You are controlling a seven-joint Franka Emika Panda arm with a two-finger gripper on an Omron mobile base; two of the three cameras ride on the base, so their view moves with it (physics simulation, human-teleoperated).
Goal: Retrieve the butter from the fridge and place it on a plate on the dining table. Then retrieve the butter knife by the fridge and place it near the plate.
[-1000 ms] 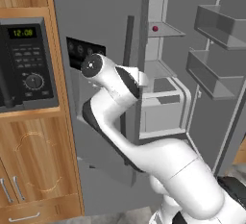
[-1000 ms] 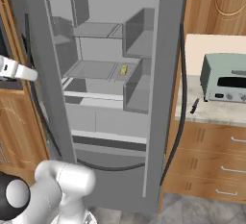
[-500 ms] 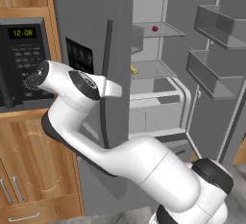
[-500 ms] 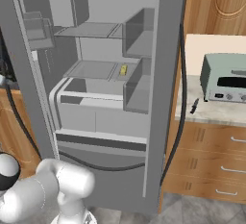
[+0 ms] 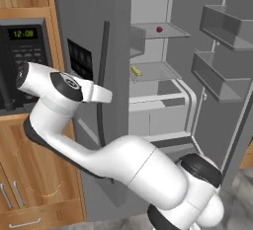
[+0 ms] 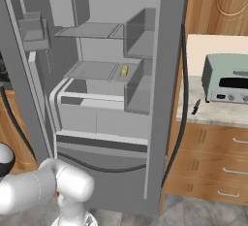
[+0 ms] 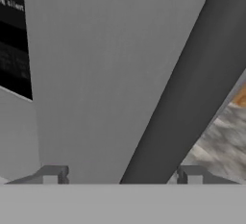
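The end effector [image 7: 120, 175] stood wide open, its fingertips [image 7: 50, 174] spaced apart on either side of the dark door handle [image 7: 192, 93] and gripping nothing. Both doors of the fridge [image 6: 167, 74] were open. The butter [image 6: 124, 70] lay on the middle shelf [image 6: 97, 70] inside. The butter knife [image 6: 195, 107] rested on the counter [image 6: 213, 116] beside the toaster oven [image 6: 225, 78].

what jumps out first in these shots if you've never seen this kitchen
The tall grey French-door fridge stands with its doors swung open, bare shelves showing. On its middle shelf lies a small yellow stick of butter, with a small red ball on the shelf above. The open tool straddles the fridge's long dark door handle.
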